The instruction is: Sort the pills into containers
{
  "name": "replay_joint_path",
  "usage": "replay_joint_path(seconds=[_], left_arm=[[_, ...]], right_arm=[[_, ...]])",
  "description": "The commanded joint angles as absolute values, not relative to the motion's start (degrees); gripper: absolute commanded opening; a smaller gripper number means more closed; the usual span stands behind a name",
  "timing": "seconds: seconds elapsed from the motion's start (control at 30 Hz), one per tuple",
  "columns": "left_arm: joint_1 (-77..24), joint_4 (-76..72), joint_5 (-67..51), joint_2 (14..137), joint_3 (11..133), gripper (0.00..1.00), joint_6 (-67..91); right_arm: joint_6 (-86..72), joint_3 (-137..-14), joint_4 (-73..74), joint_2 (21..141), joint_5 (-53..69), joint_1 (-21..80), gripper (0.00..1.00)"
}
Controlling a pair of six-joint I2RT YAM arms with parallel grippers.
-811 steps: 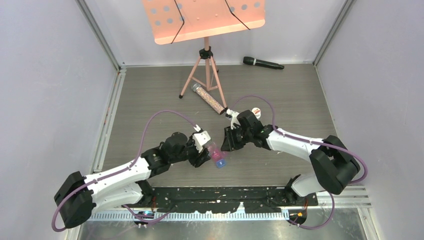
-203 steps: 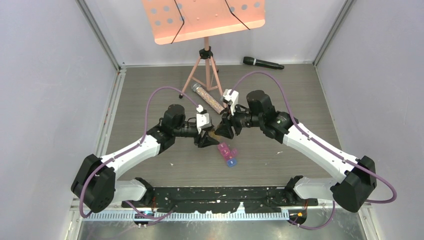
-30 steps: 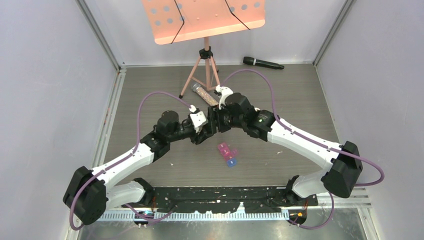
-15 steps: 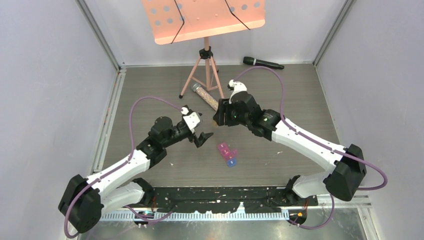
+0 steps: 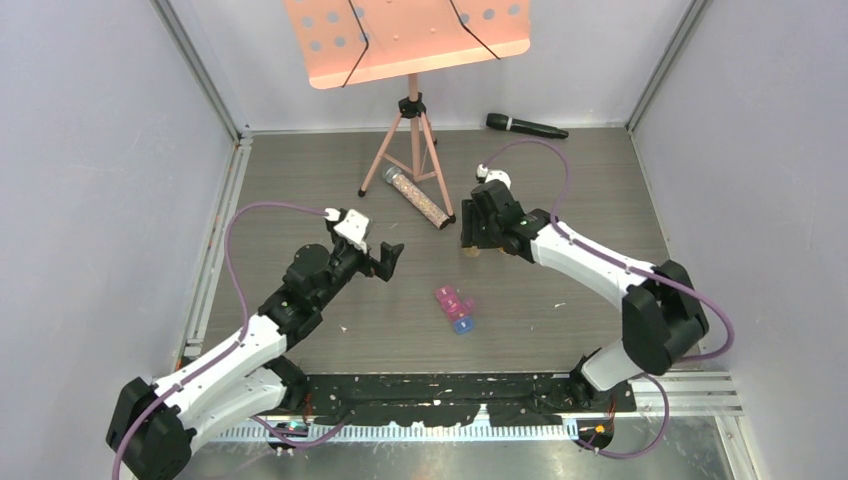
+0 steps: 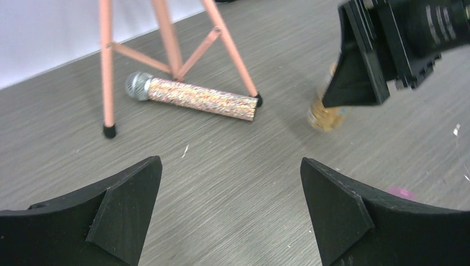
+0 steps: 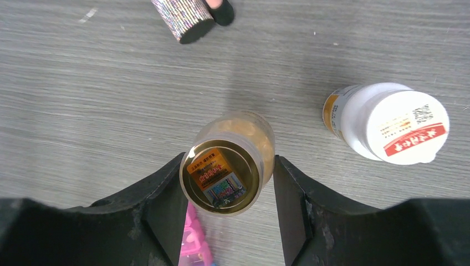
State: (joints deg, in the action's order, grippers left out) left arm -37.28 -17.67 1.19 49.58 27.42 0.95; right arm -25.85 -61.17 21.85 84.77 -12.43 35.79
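Note:
My right gripper point(image 7: 229, 166) is shut on a small amber bottle point(image 7: 221, 176) with a gold label on top and yellowish contents. It holds the bottle upright at or just above the table, with a finger on each side. In the top view this bottle point(image 5: 470, 251) shows below the right gripper point(image 5: 470, 236). The containers point(image 5: 455, 308), a pink, purple and blue strip, lie on the table nearer the arm bases. Their pink end point(image 7: 194, 244) peeks out beside my right gripper's left finger. My left gripper point(image 5: 386, 257) is open and empty, well left of the bottle point(image 6: 326, 113). No loose pills can be made out.
A white bottle point(image 7: 388, 123) with a red-marked cap stands just right of the held one. A glittery microphone point(image 5: 418, 197) lies by the feet of the pink tripod stand point(image 5: 411, 140). A black microphone point(image 5: 526, 126) lies at the back wall.
My left gripper opened wide and drew back to the left, away from the bottle. My right gripper carried the bottle to the right, away from the left arm.

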Motion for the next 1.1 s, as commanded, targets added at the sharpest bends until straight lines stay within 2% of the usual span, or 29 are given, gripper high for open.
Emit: replay_joint_path(seconds=[0.0,0.27,0.37,0.5,0.73,0.8,0.9,1.07], left_arm=[[-37.4,-15.8,12.4,46.8,28.4,1.0,5.7],[-37.3,-16.6,18.4,43.2,24.9,1.0,11.1],[-37.3,-14.3,18.4,42.4,25.4,0.99,12.5],[-37.3,-9.3,10.5,42.5,27.2,0.99,10.4],[-37.3,-10.4,11.7,48.3,26.2,0.99,15.1],[-37.3,-9.4,9.7,50.7,27.0,0.98,17.5],[-37.3,-11.3,1.6,54.3,27.2,0.89,21.2],[-37.7,-17.2,-3.3,59.0,24.4,0.83,33.0]], right_arm=[[-24.6,-63.4,19.0,87.3,-14.4,35.5,0.23],[-25.0,-63.1,17.7,91.1,-15.5,35.5,0.24],[-25.3,-63.2,17.3,92.2,-15.8,35.5,0.29],[-26.4,-63.7,17.7,93.3,-15.2,35.4,0.47],[-26.6,-65.6,20.8,90.8,-14.4,35.4,0.72],[-26.4,-65.7,21.6,88.9,-13.8,35.2,0.75],[-26.1,-65.5,23.3,85.7,-13.1,34.8,0.77],[-25.9,-63.7,26.9,79.7,-11.7,33.9,0.75]])
